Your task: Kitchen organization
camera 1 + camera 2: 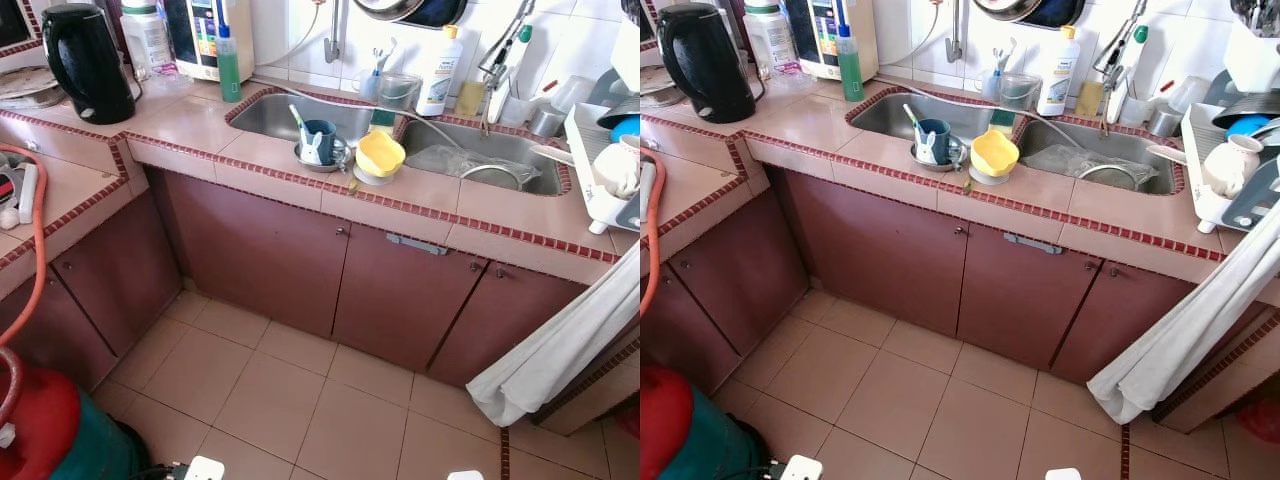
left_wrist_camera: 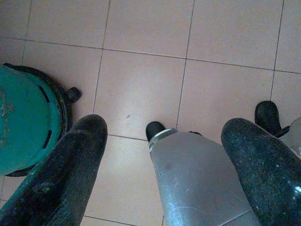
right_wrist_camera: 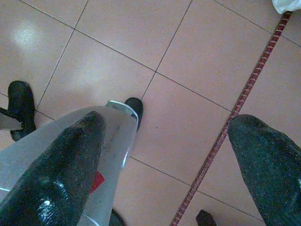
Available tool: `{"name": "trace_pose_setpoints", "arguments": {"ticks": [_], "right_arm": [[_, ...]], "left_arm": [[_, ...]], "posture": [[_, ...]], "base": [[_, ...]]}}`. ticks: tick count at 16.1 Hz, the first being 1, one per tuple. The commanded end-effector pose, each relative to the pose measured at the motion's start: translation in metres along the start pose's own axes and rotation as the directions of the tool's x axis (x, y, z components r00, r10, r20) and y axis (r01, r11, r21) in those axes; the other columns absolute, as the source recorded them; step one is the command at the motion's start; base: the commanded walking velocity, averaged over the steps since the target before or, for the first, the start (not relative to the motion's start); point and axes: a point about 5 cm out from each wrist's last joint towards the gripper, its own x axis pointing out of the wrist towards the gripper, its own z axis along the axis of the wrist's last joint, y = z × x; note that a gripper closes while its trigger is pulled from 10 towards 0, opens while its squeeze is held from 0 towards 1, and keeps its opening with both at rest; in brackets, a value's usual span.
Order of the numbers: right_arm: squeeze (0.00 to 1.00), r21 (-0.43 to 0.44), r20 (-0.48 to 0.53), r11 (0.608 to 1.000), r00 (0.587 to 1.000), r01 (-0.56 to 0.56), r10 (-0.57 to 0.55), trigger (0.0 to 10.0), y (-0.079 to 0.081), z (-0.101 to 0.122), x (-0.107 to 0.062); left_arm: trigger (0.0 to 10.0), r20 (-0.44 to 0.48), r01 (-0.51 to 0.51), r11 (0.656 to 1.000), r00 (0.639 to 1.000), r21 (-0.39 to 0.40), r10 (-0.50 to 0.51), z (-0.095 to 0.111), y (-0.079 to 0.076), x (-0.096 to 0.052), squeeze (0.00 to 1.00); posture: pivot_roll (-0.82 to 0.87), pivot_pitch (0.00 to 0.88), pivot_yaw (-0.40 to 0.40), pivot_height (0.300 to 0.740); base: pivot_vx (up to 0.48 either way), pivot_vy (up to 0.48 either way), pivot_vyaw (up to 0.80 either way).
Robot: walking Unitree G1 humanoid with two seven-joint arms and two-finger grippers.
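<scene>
Facing a tiled bench (image 1: 200,125) with two sink basins. On the strip in front of the basins: one blue mug (image 1: 320,141) on a small steel saucer, one yellow bowl (image 1: 380,154) just beside it. Mug probably ceramic, stiff, breakable, maybe wet and slippery; best taken by the wall or handle. Bowl likely light plastic; best pinched at the rim. One black kettle (image 1: 85,62) on the left corner. Left gripper (image 2: 164,155) and right gripper (image 3: 174,165) hanging over the floor, fingers apart, empty.
</scene>
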Motion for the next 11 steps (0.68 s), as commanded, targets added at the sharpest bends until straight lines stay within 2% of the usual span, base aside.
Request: {"name": "trace_pose_setpoints", "arguments": {"ticks": [1,2,3,4,6,9,10,11], "right_arm": [[0.00,-0.300,0.032,0.954,0.999,-0.021,0.032,10.0,0.016,0.036,0.008],[0.00,-0.297,0.060,0.954,0.997,-0.032,0.053,10.0,0.027,0.038,0.009],[0.00,-0.299,0.064,0.954,0.996,-0.034,0.056,10.0,0.028,0.038,0.009],[0.00,-0.301,0.062,0.953,0.996,-0.035,0.056,10.0,0.029,0.037,0.009],[0.00,-0.302,0.064,0.952,0.996,-0.039,0.061,10.0,0.028,0.036,0.008],[0.00,-0.316,0.067,0.948,0.996,-0.031,0.055,10.0,0.027,0.036,0.008],[0.00,-0.315,0.104,0.949,0.993,-0.017,0.052,10.0,0.026,0.043,0.008],[0.00,-0.306,0.126,0.952,0.991,-0.009,0.050,10.0,0.025,0.048,0.008]], "left_arm": [[10.0,-0.019,0.024,0.996,0.999,-0.086,-0.025,0.019,-0.009,0.008,0.00],[10.0,-0.065,0.010,0.995,0.998,0.103,-0.003,0.018,-0.002,0.008,0.00],[10.0,-0.064,0.007,0.995,0.998,0.100,0.000,0.020,0.000,0.008,0.00],[10.0,-0.053,0.023,0.999,0.998,0.038,-0.021,0.023,-0.001,0.009,0.00],[10.0,-0.031,0.030,0.997,0.999,0.070,-0.028,0.028,0.000,0.010,0.00],[10.0,-0.012,0.010,1.000,1.000,0.028,-0.010,0.036,0.007,0.011,0.00],[10.0,0.043,-0.039,0.998,0.998,-0.052,0.042,0.048,0.014,0.012,0.00],[10.0,0.073,-0.046,0.996,0.996,-0.082,0.052,0.055,0.017,0.012,0.00]], "posture": [[-0.10,0.000,0.040,0.740],[-0.12,0.000,0.052,0.740],[-0.13,0.000,0.054,0.740],[-0.14,0.000,0.056,0.740],[-0.12,0.000,0.046,0.740],[-0.11,0.000,0.041,0.740],[-0.10,0.000,0.039,0.740],[-0.10,0.000,0.035,0.740]], "base": [[0.000,0.000,0.00],[0.000,0.000,0.00],[0.000,0.000,0.00],[0.000,0.000,0.00],[0.000,0.000,0.00],[0.000,0.000,0.00],[0.000,0.000,0.00],[0.000,0.000,0.00]]}}
